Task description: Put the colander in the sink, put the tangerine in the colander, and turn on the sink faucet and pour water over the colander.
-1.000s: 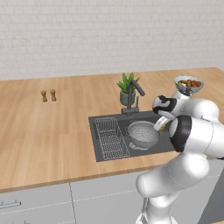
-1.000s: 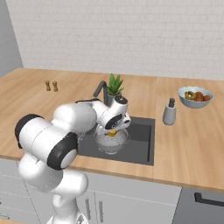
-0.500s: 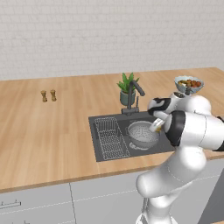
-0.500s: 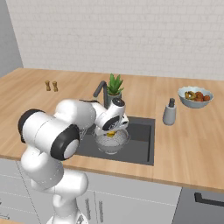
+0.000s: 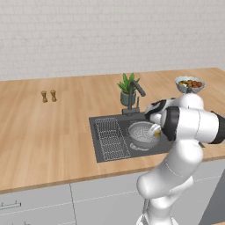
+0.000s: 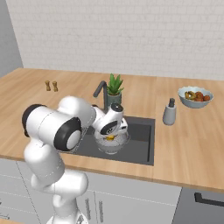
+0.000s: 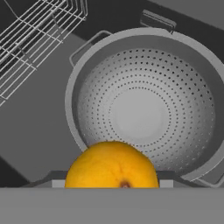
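The silvery perforated colander [image 7: 140, 109] sits upright in the dark sink [image 6: 141, 141], to the right of the wire rack [image 5: 110, 138]. My gripper [image 6: 111, 135] hangs just above the colander's near rim and is shut on the tangerine [image 7: 111, 164], a bright orange ball at the bottom of the hand view. The colander's bowl is empty below it. In the left base view my forearm covers part of the colander [image 5: 140, 134]. The dark faucet [image 5: 134, 94] stands behind the sink with its spout angled over the basin. No water runs.
A potted plant [image 5: 127, 87] stands beside the faucet. At the right on the wooden counter are a grey soap dispenser [image 6: 169, 113] and a bowl of fruit [image 6: 195, 96]. Two small shakers [image 5: 48, 96] stand far left.
The arm has swung a little, and the hand with the tangerine has edged slightly lower over the colander. The grip is unchanged.
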